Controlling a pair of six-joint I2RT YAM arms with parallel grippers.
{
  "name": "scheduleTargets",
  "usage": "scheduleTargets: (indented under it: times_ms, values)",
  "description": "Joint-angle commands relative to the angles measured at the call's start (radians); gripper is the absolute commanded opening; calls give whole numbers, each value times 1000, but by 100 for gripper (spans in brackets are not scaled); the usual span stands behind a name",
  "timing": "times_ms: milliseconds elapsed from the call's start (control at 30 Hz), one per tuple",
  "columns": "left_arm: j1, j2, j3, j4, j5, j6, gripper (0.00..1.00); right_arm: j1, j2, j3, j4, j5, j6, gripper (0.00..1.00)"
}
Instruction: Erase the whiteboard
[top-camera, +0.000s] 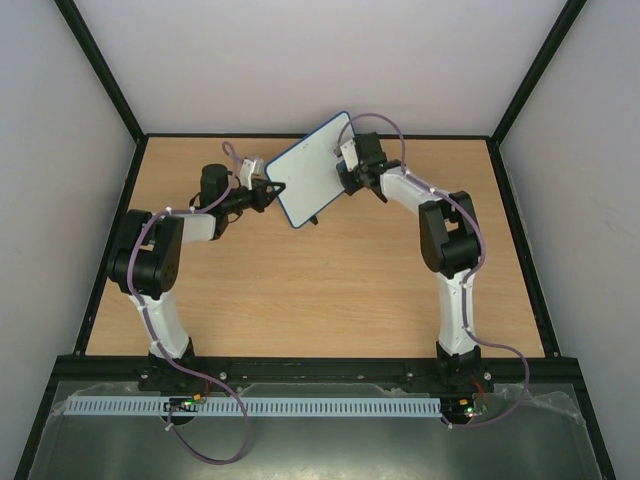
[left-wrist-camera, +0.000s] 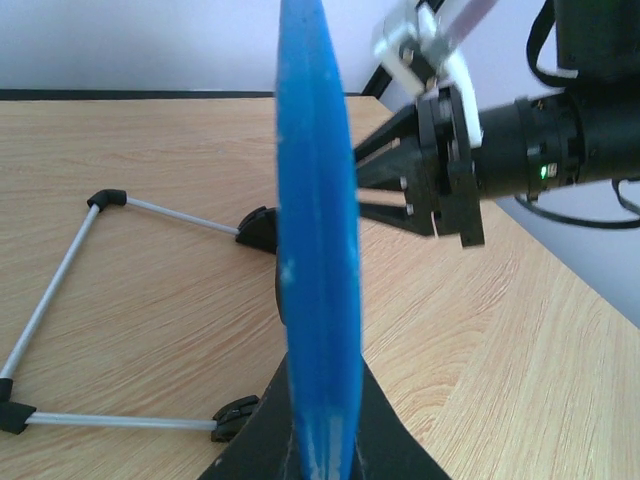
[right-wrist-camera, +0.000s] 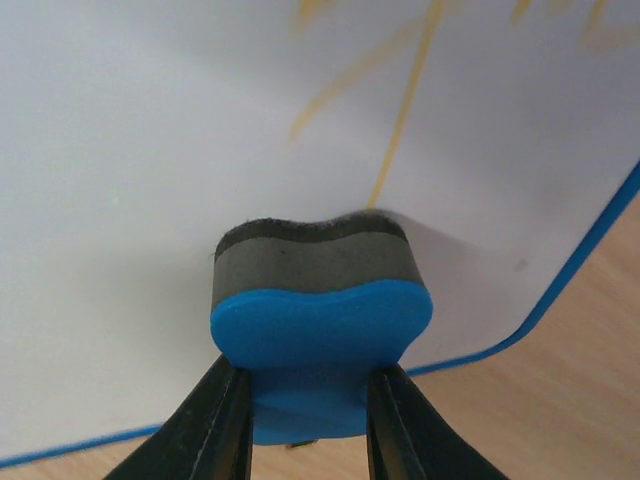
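The whiteboard (top-camera: 312, 165), white with a thin blue frame, stands tilted up at the back middle of the table. My left gripper (top-camera: 274, 190) is shut on its left edge. The left wrist view shows that blue edge (left-wrist-camera: 318, 250) end-on, rising from between my black fingers (left-wrist-camera: 245, 445). My right gripper (right-wrist-camera: 308, 425) is shut on a blue eraser (right-wrist-camera: 320, 310), whose grey felt presses against the white face (right-wrist-camera: 150, 150). Yellow scribbles (right-wrist-camera: 400, 110) run just above the eraser. In the top view the right gripper (top-camera: 347, 172) sits at the board's right side.
A stand of thin metal rods with black corner feet (left-wrist-camera: 60, 270) lies on the wooden table (top-camera: 330, 290) behind the board. My right arm's wrist (left-wrist-camera: 520, 150) reaches in close on the other side of the board. Black rails edge the table.
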Motion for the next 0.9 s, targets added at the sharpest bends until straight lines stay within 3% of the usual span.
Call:
scheduleTargets:
  times_ms: [0, 233, 633, 867]
  values:
    - [-41, 58, -24, -168, 135, 9, 3, 28, 38, 205, 3, -6, 1, 2]
    - [-40, 56, -26, -169, 136, 8, 3, 25, 99, 414, -66, 7, 3, 2]
    - [-42, 59, -26, -169, 136, 10, 3, 25, 29, -23, 82, -16, -8, 2]
    - [-42, 60, -25, -171, 136, 11, 3, 24, 22, 10, 74, -1, -8, 2]
